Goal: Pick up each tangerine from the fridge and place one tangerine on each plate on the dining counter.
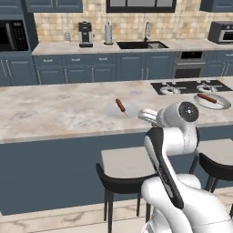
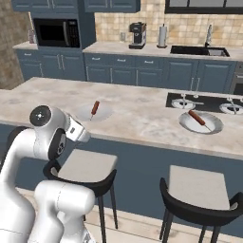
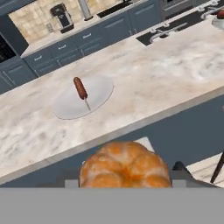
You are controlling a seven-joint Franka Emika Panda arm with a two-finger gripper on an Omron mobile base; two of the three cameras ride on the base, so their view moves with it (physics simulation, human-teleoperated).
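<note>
Hand view: gripper (image 3: pixel 124 177) clamps a tangerine (image 3: pixel 124 165) near the plate (image 3: pixel 98 94) holding a sausage (image 3: pixel 80 87).

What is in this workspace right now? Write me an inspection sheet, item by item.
Surface: dining counter, marbled stone, with a cooktop at its far right.
Job's things: two plates, near plate and far plate, each carrying a sausage on a stick; no tangerine on either. One tangerine sits between the fingers.
Clutter: nothing seen beyond the sausages.
Grippers: gripper shut on the tangerine, short of the counter edge, facing the near plate.
Cables: nothing seen.
Surroundings: two stools at the counter; back counter with sink, coffee machine, paper roll, microwave.
</note>
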